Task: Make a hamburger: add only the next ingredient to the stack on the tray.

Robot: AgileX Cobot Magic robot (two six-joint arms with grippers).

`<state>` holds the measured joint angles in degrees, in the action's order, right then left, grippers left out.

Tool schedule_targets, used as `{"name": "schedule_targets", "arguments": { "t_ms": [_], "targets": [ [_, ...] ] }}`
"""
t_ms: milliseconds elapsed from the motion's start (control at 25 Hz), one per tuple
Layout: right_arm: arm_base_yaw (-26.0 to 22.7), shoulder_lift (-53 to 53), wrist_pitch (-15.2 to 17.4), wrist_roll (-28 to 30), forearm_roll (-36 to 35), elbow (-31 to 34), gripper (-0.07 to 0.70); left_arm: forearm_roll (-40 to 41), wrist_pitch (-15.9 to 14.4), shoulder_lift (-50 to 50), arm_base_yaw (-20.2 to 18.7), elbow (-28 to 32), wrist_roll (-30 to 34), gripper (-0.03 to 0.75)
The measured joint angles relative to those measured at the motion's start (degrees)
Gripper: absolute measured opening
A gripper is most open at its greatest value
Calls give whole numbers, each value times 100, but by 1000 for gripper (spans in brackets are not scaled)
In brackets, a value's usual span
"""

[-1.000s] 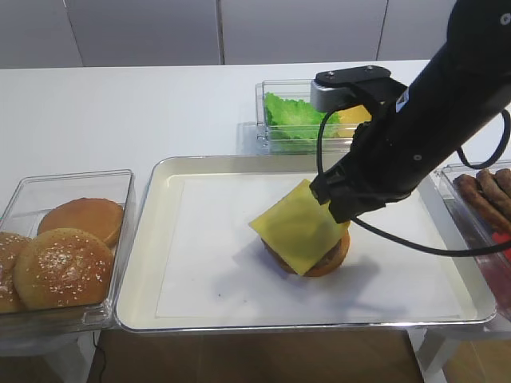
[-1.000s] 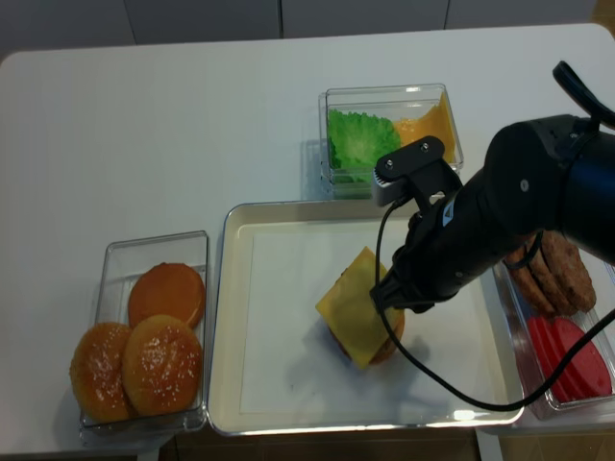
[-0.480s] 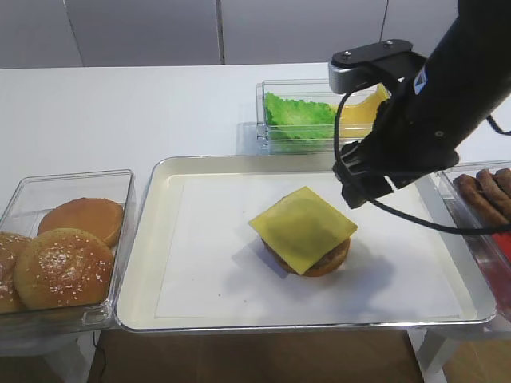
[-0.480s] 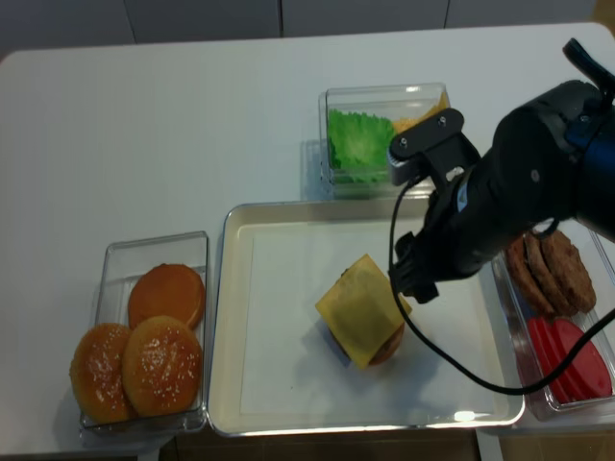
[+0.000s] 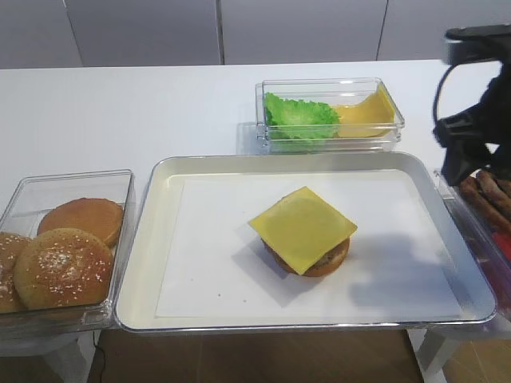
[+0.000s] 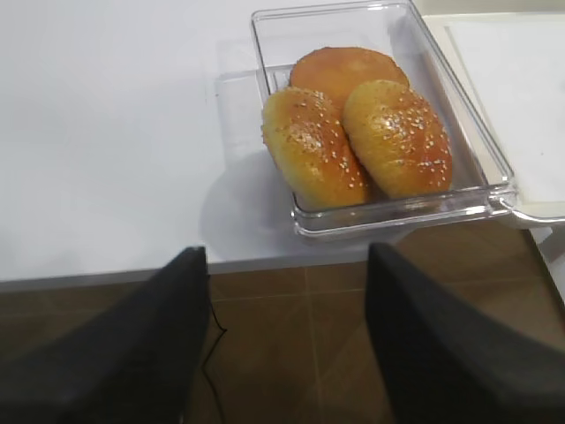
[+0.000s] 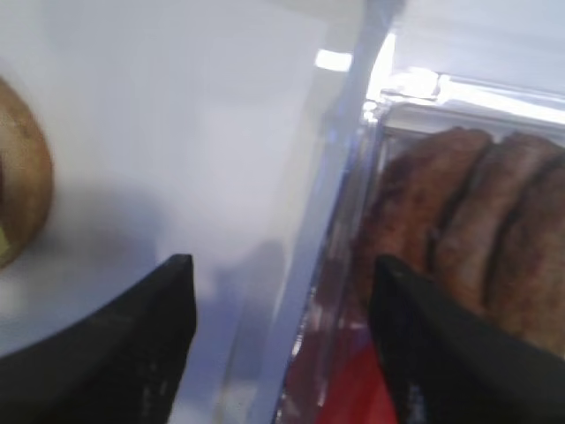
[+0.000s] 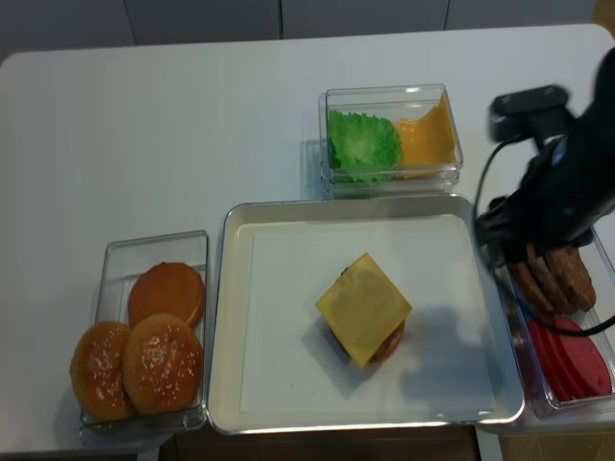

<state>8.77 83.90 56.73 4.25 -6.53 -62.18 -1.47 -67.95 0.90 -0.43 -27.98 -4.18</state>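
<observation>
The yellow cheese slice [image 5: 302, 227] [image 8: 363, 307] lies flat, corner-on, upon the stack [image 5: 329, 261]; only a sliver of patty and bun shows beneath it. The stack sits centrally on the paper-lined silvery tray [image 5: 152, 239] [image 8: 223, 317]. My right arm [image 5: 471, 136] [image 8: 557, 182] hangs over the tray's right rim, clear of the stack. In the right wrist view my right gripper [image 7: 278, 296] is open and empty above that rim, with the bun's edge [image 7: 18, 185] at far left. My left gripper [image 6: 282, 336] is open and empty over the floor in front of the table edge.
A clear box of sesame buns [image 5: 64, 247] [image 6: 371, 124] stands left of the tray. Behind the tray is a box with lettuce and cheese [image 5: 331, 116] [image 8: 389, 139]. On the right, a box holds brown patties [image 8: 553, 274] [image 7: 459, 212] and red slices [image 8: 572, 360].
My right gripper opened and let go of the cheese, which settled flat on the patty. The arm then rose and drew back rightward to the tray's right rim.
</observation>
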Motion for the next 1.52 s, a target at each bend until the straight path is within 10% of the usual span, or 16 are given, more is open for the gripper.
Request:
{"name": "schedule_targets", "arguments": {
  "t_ms": [240,1520],
  "targets": [
    [-792,-628,278,9,23,0,460,0,0,0,0,0,0,422],
    [-830,-6818,1604,-240,-305,2209,460,0,0,0,0,0,0,422]
  ]
}}
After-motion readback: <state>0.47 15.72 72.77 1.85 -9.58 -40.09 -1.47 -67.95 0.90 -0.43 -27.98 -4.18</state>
